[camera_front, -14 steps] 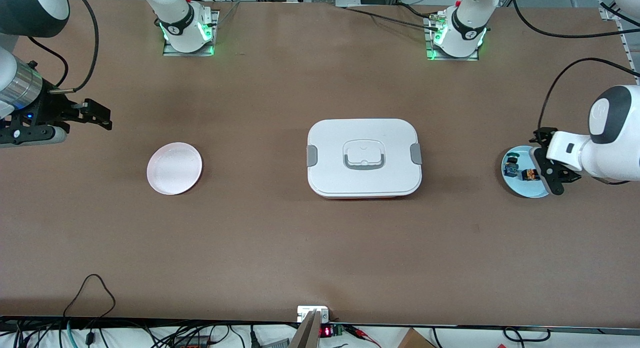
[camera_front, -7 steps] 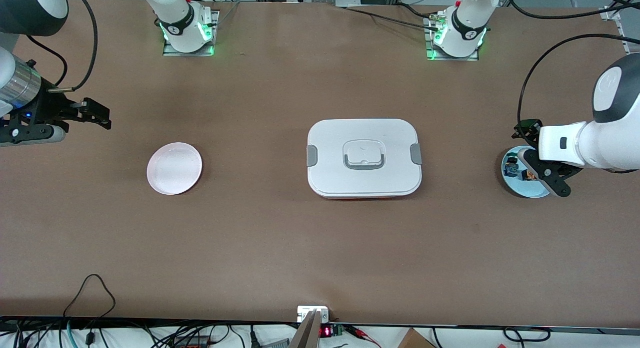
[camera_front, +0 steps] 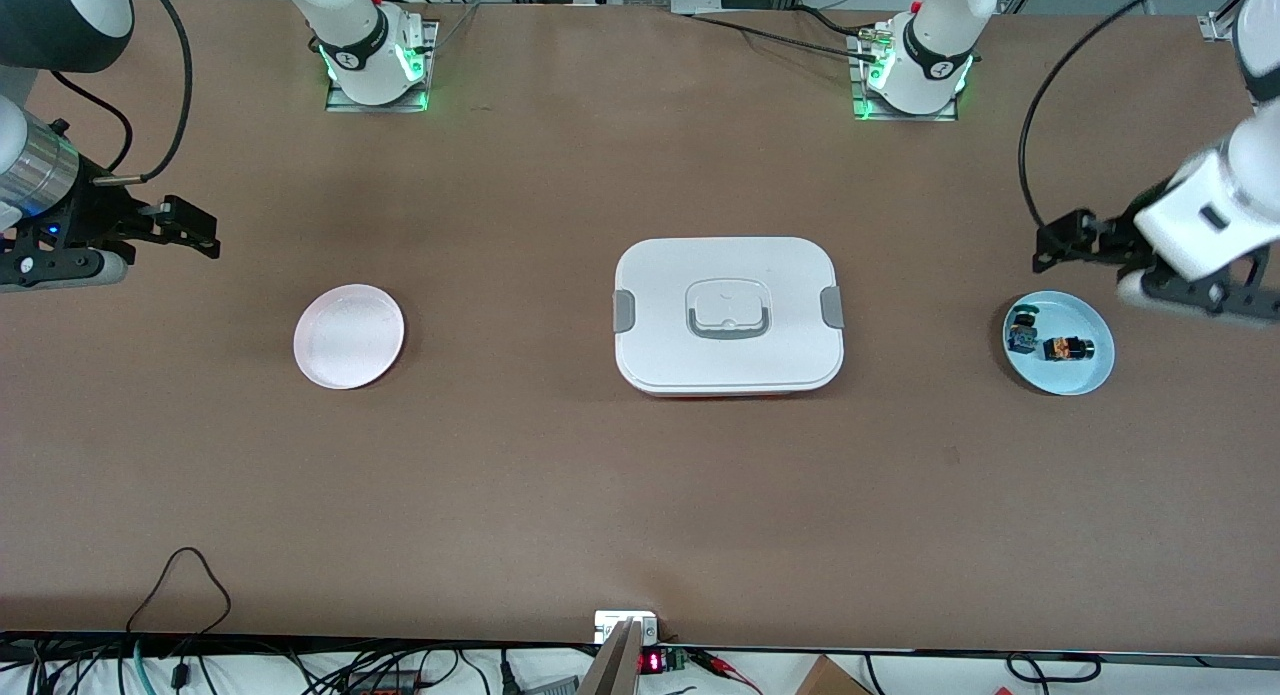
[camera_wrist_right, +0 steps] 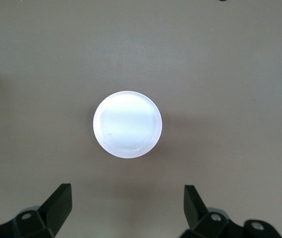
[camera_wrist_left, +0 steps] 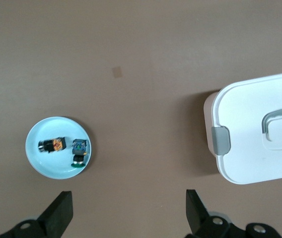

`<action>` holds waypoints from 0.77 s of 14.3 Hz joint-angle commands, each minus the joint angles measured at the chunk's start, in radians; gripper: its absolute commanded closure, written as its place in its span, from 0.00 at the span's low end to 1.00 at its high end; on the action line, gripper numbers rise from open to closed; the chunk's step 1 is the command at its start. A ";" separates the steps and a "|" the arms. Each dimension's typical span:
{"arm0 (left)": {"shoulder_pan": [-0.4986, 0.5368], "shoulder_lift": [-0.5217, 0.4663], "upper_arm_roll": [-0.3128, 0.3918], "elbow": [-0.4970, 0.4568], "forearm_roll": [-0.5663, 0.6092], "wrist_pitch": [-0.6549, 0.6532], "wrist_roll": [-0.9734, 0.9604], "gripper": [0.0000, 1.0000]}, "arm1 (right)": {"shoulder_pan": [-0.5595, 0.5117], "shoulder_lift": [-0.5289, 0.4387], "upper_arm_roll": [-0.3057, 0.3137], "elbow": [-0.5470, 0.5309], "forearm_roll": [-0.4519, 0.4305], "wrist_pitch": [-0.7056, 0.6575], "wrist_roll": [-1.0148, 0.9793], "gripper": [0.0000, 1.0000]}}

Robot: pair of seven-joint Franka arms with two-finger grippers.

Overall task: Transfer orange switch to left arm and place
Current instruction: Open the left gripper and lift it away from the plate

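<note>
At the right arm's end of the counter [camera_front: 560, 495], the right end effector [camera_front: 195, 233] hangs in the air with its two black fingers [camera_wrist_right: 56, 203] spread wide and nothing between them. This arm waits. Its wrist view looks straight down on a pale pink plate [camera_front: 349, 336], which sits bare on the brown surface, well apart from everything else.

In the middle of the counter stands the box [camera_front: 728, 315], white, with rounded corners, a grey clip at each short end and a grey-rimmed handle recess in its lid. A thin red edge shows along its bottom on the side nearer the front camera. The lid is on.

Toward the left arm's end lies a light blue plate [camera_front: 1090, 370], well apart from the box. On it are two small parts just beside each other: a blue-and-green switch [camera_front: 1021, 331] on the side toward the box, and the orange switch [camera_front: 1066, 349], lying on its side on the half of the plate away from the box. Neither part is touched by anything.

The left end effector [camera_front: 1060, 243] hovers over bare counter beside the blue plate, on the side toward the robots' bases. Its fingers [camera_wrist_left: 59, 213] are released and far apart, holding nothing; the wrist view shows the plate and one end of the box below.
</note>
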 commanded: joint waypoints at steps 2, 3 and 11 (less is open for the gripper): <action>-0.065 -0.165 0.092 -0.198 -0.020 0.066 -0.044 0.00 | 0.000 -0.009 0.001 0.006 -0.013 -0.016 0.009 0.00; -0.082 -0.162 0.105 -0.190 -0.022 0.064 -0.065 0.00 | 0.000 -0.009 0.001 0.006 -0.013 -0.016 0.009 0.00; -0.099 -0.106 0.102 -0.103 0.050 -0.020 -0.148 0.00 | 0.000 -0.009 0.001 0.006 -0.010 -0.015 0.009 0.00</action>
